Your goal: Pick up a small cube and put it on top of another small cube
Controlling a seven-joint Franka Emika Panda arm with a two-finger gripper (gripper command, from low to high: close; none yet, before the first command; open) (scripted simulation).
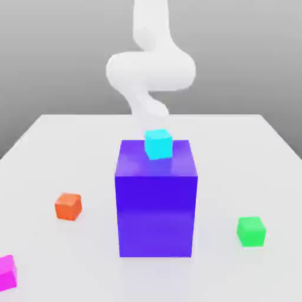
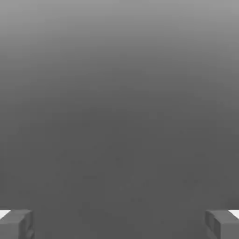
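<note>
End effector [image 2: 119,224] gapes wide, empty, up above the exterior view, well apart from the orange cube [image 1: 68,206].

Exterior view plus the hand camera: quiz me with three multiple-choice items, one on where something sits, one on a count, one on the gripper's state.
1. Where is the cyan cube?
A. on the table beside the orange cube
B. on top of the big purple block
C. between the gripper's fingers

2. How many small cubes rest directly on the table?
A. one
B. three
C. five

3. What state is the gripper in?
A. open, nothing between the fingers
B. shut on the green cube
C. shut on the pink cube

Answers:
1. B: the cyan cube sits on the top face of the purple block.
2. B: the orange cube, green cube and pink cube lie on the table.
3. A: in the hand view the gripper has its fingers far apart with only grey backdrop between.
</note>
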